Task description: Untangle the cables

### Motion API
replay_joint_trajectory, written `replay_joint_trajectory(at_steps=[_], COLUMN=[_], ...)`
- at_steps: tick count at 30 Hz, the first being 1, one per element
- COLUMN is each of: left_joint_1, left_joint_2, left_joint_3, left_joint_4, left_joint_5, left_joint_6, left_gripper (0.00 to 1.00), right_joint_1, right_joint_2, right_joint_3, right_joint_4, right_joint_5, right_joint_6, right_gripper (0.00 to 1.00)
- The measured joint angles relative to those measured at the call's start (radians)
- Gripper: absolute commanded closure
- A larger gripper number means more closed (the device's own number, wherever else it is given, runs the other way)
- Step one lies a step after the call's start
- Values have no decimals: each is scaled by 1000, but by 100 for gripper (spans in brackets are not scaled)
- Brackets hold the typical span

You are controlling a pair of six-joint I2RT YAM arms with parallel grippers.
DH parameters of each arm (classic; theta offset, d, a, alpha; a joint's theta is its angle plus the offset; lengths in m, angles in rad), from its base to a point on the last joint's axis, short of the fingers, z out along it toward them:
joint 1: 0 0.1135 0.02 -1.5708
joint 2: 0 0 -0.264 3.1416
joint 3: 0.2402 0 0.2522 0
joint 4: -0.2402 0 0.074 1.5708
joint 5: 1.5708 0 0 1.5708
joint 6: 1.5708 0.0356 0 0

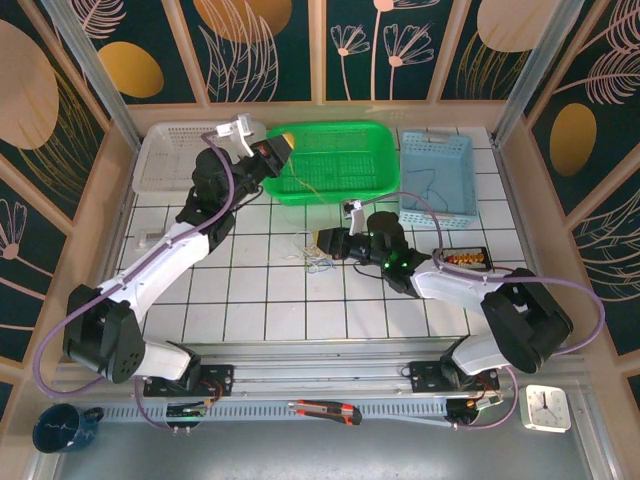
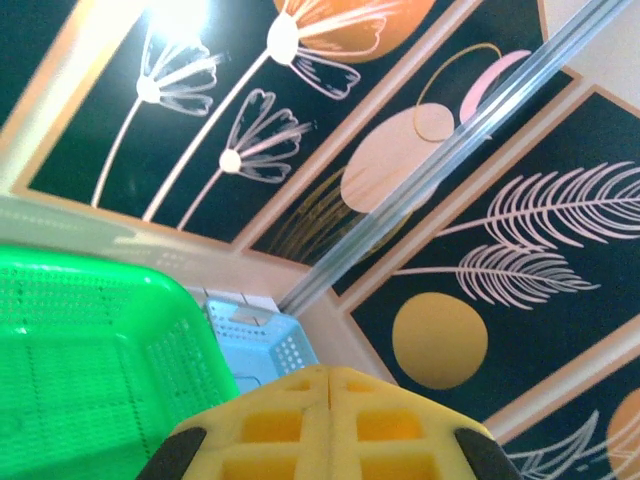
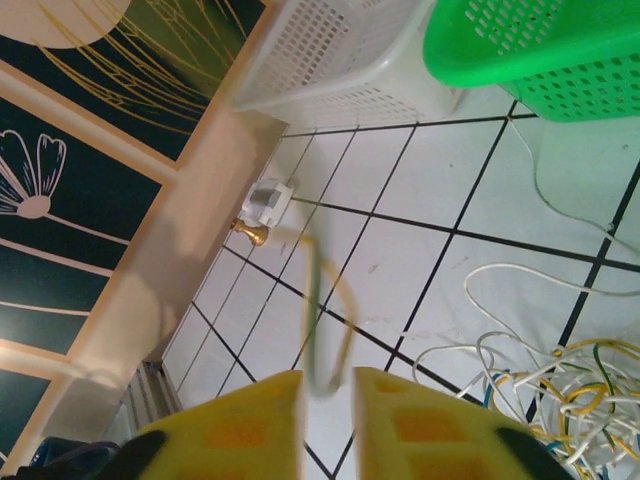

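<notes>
The cables (image 1: 314,258) are a small clump of white, yellow and blue strands on the white tiles, in front of the green basket (image 1: 330,160). In the right wrist view the cables (image 3: 560,385) lie at the lower right. My right gripper (image 1: 322,243) is raised above the clump's right side. Its yellow fingers (image 3: 420,425) stand a narrow gap apart, and a blurred green-and-yellow cable loop (image 3: 318,300) rises out of that gap (image 3: 327,378). My left gripper (image 1: 280,148) is raised over the green basket's left rim. It is shut on a thin tan strand.
A tan strand (image 1: 316,184) hangs from my left gripper in front of the green basket. A dark strand (image 1: 430,186) lies in the blue basket (image 1: 436,150). A white basket (image 1: 170,150) stands at the back left. A small box (image 1: 468,258) sits by the right arm. A white fitting (image 3: 268,200) is at the left wall.
</notes>
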Motion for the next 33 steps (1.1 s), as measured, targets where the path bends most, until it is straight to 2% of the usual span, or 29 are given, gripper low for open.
replay_joint_trajectory(at_steps=[5, 10, 22, 33], left_joint_1=[40, 116, 331, 414], left_joint_2=[10, 43, 225, 480], left_joint_3=[37, 98, 341, 586], left_joint_4=[-18, -43, -132, -280], left_joint_5=[-24, -40, -122, -216], left_joint_6=[41, 62, 130, 238], left_gripper=[100, 100, 100, 100], right_joint_1=[-18, -46, -87, -127], right_joint_2=[-15, -80, -233, -366], right_joint_3=[0, -7, -60, -89], right_joint_4=[-27, -61, -185, -321], right_joint_5=[2, 15, 81, 129], right_joint_6=[-2, -3, -11, -31], right_gripper=[51, 42, 41, 41])
